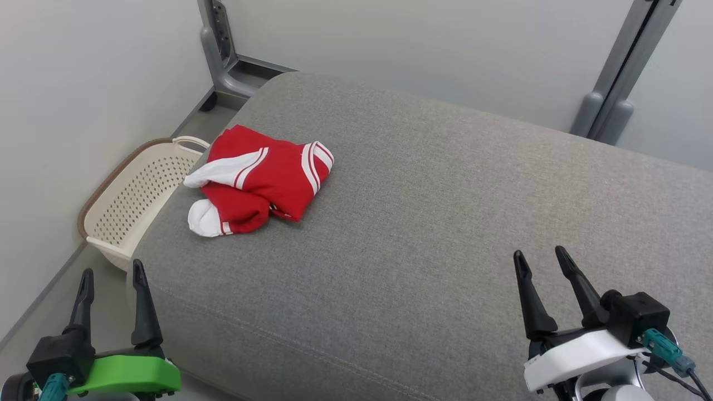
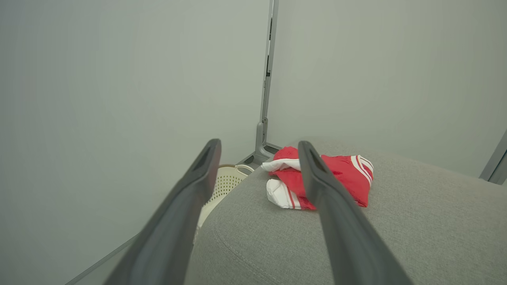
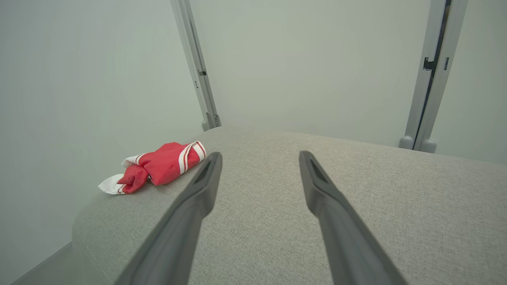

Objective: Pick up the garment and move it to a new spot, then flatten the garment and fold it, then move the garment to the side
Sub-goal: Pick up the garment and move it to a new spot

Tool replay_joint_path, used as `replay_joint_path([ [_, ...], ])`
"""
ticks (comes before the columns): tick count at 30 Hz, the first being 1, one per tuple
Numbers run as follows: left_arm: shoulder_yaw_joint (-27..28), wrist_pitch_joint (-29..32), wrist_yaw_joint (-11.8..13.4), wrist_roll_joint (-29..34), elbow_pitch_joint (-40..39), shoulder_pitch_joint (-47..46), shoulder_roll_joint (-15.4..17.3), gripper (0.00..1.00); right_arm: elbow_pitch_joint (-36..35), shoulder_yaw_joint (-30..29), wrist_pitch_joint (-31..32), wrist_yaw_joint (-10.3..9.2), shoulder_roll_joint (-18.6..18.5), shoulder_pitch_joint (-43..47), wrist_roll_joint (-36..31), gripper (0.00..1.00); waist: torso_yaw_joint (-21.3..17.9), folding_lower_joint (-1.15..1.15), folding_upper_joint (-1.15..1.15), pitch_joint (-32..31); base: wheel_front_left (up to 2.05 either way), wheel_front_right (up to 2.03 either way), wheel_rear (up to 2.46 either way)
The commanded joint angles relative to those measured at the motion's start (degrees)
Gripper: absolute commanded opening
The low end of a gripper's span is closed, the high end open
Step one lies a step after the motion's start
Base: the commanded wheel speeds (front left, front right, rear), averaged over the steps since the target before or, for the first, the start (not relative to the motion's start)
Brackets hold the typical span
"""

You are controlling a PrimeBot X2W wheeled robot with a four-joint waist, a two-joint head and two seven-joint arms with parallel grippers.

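Observation:
The garment [image 1: 262,178] is red with white striped cuffs and lies crumpled in a heap near the far left edge of the grey cushioned surface [image 1: 445,211]. It also shows in the left wrist view as the garment [image 2: 340,174] and at the left of the right wrist view as the garment [image 3: 162,166]. My left gripper [image 1: 111,275] hovers open at the lower left, beside the surface's near left corner, well short of the garment. Over the near right part of the surface my right gripper [image 1: 540,256] stands open and empty, far from the garment.
A cream perforated basket [image 1: 133,195] with a brown rim sits on the floor against the surface's left side, below the garment. Pale walls close in at left and back, with grey metal posts [image 1: 223,50] at the far corners.

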Motion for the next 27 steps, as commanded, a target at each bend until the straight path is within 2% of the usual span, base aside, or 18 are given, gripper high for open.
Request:
replay_joint_path([
  [1,0.1,-0.1,-0.2,0.4,-0.1,0.7,-0.2,1.00,0.3,-0.1,-0.4,-0.06,-0.1,0.5,0.3,1.00,0.6,0.00,0.00,-0.6,0.00,0.00,0.00],
  [18,-0.2,0.8,-0.7,1.2,-0.9,-3.7,-0.2,1.00,0.1,-0.1,-0.2,-0.06,-0.1,-0.8,0.2,1.00,0.8,0.00,0.00,1.2,0.00,0.00,0.00],
  [27,1.0,9.4,-2.2,-1.7,-3.9,-16.9,3.2,1.00,-2.9,1.1,1.8,-0.06,-0.1,-3.3,-1.5,1.00,-1.9,0.00,0.00,6.4,0.00,0.00,0.00],
])
